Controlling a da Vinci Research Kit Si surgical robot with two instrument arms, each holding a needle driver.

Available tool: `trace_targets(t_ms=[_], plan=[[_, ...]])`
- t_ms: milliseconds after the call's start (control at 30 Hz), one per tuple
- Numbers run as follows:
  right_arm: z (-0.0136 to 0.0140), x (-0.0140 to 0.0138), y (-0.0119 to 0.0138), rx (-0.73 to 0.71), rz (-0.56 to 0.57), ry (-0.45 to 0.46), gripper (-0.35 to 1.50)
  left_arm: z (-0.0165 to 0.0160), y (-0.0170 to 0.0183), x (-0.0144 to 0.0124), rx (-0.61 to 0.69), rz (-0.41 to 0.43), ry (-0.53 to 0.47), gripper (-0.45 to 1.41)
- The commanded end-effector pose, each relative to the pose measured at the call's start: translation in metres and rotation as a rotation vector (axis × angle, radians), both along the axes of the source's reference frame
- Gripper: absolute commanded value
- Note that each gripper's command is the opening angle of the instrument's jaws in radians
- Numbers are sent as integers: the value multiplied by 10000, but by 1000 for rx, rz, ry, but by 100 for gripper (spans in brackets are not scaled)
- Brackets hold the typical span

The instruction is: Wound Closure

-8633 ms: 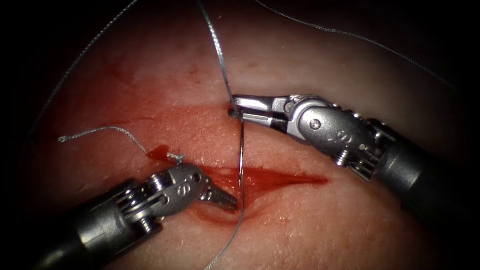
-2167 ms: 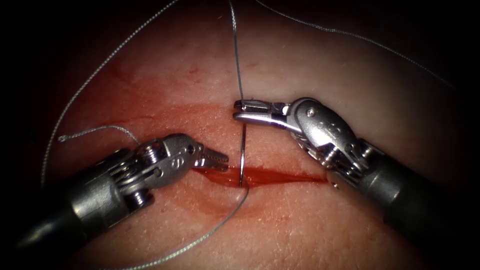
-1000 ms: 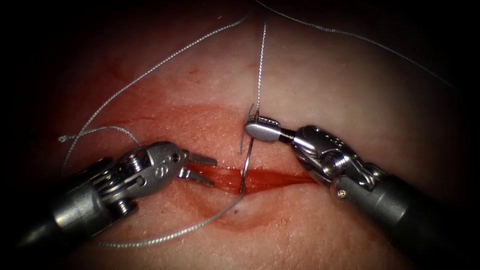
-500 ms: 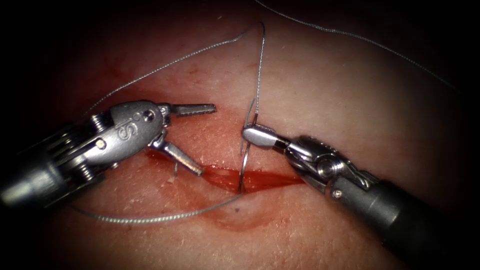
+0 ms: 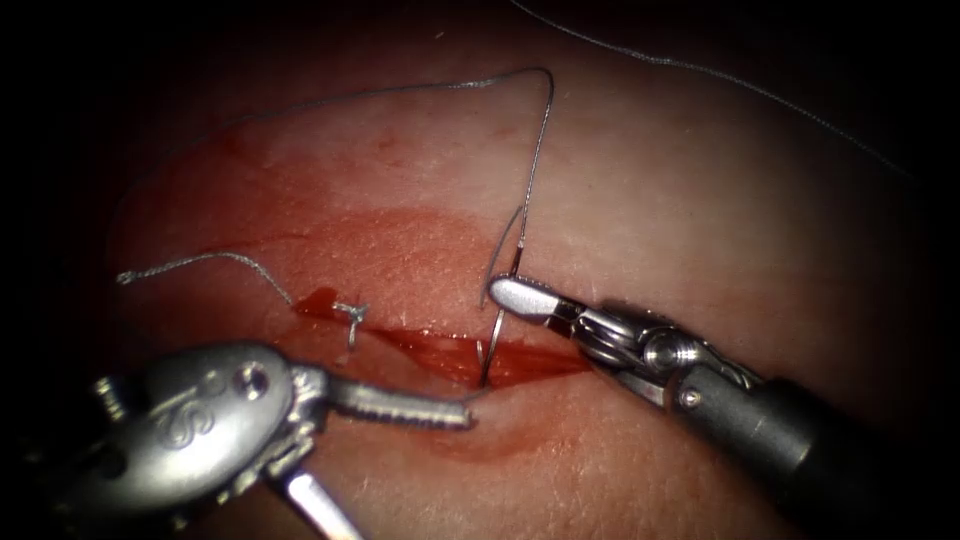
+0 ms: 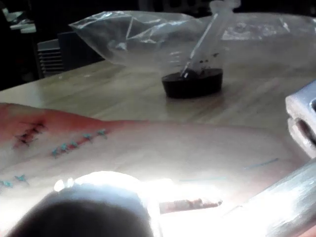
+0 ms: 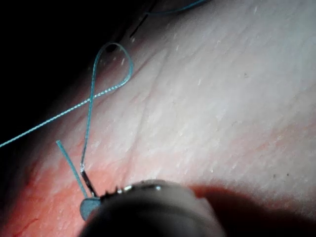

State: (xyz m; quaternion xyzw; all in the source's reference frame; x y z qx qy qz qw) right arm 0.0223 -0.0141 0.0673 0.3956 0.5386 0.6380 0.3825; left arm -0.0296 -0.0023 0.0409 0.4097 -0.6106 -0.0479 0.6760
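My right tool (image 5: 510, 292) is shut on the curved needle (image 5: 492, 340) near its tail, just above the cut (image 5: 530, 358) in the tissue (image 5: 640, 200). The needle runs down from the jaws and its point end is sunk in the cut's red fluid. Thread (image 5: 535, 150) rises from the tail, arches over and trails off to the left; in the right wrist view this thread (image 7: 111, 57) makes a small loop above the needle's tail (image 7: 88, 181). My left tool (image 5: 400, 470) is low at the left with its jaws apart and nothing between them. Its upper jaw hovers above the tissue, tip close to the needle's sunk end.
A tied knot (image 5: 350, 312) sits at the cut's left end, its cut tail (image 5: 200, 258) curling left. Another strand (image 5: 700, 72) crosses the far right of the tissue. The left wrist view has older stitches (image 6: 74, 145), a dark dish (image 6: 192, 83) with a syringe (image 6: 205, 39), and a plastic bag (image 6: 123, 34).
My left tool has swung from above the cut's left part down to its near side, jaws apart. The right tool has sunk a little with the needle, and the thread's arch has dropped lower.
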Motion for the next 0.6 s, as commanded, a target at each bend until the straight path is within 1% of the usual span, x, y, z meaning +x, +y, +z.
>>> trace_targets(t_ms=[33,67,100,200,233,267,333,367,433,467,500,600], plan=[[-5,7,10,10,8,9,-35,-7,8,-3,7,3,-1,44],[-6,9,9,37,15,15,-35,2,-4,-7,23,34,-2,44],[-6,9,9,37,15,15,-35,2,-4,-7,23,34,-2,44],[-4,8,6,100,31,38,-35,28,-26,-8,54,80,36,44],[-4,7,5,115,40,43,-35,37,-33,-7,45,101,57,44],[-4,7,5,115,40,43,-35,37,-33,-7,45,101,57,44],[-6,5,2,131,39,51,-35,49,-38,-3,28,116,90,47],[-7,3,-1,136,39,57,-35,61,-40,4,1,113,121,47],[-8,2,-2,143,37,54,-35,67,-39,7,-13,113,139,47],[-10,1,-4,151,35,52,-35,81,-35,14,-47,106,183,52],[-11,0,-6,162,35,57,-35,94,-25,21,-76,77,224,56],[-13,0,-7,168,35,59,-35,107,-6,25,-128,28,248,59]])
